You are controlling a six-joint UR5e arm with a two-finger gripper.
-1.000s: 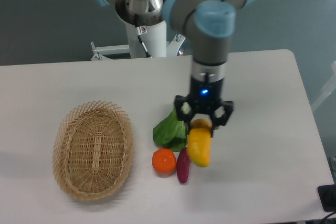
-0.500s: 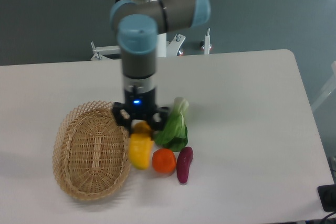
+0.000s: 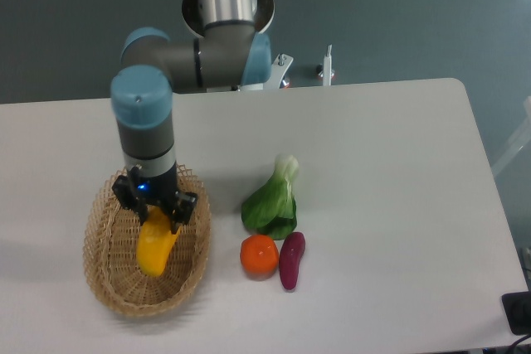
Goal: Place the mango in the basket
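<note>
The yellow mango (image 3: 154,246) hangs from my gripper (image 3: 154,211), which is shut on its upper end. It is held over the inside of the tan wicker basket (image 3: 106,275) at the left of the table, tilted, its lower end close to the basket floor. I cannot tell whether it touches the floor. The gripper is over the basket's right half, near the far rim.
A green bok choy (image 3: 272,201), a round orange (image 3: 259,255) and a small purple sweet potato (image 3: 290,259) lie together to the right of the basket. The arm's base stands behind the table's far edge.
The gripper has carried the mango leftward from beside the orange and sweet potato, over the basket's right rim, to above the basket's inside.
</note>
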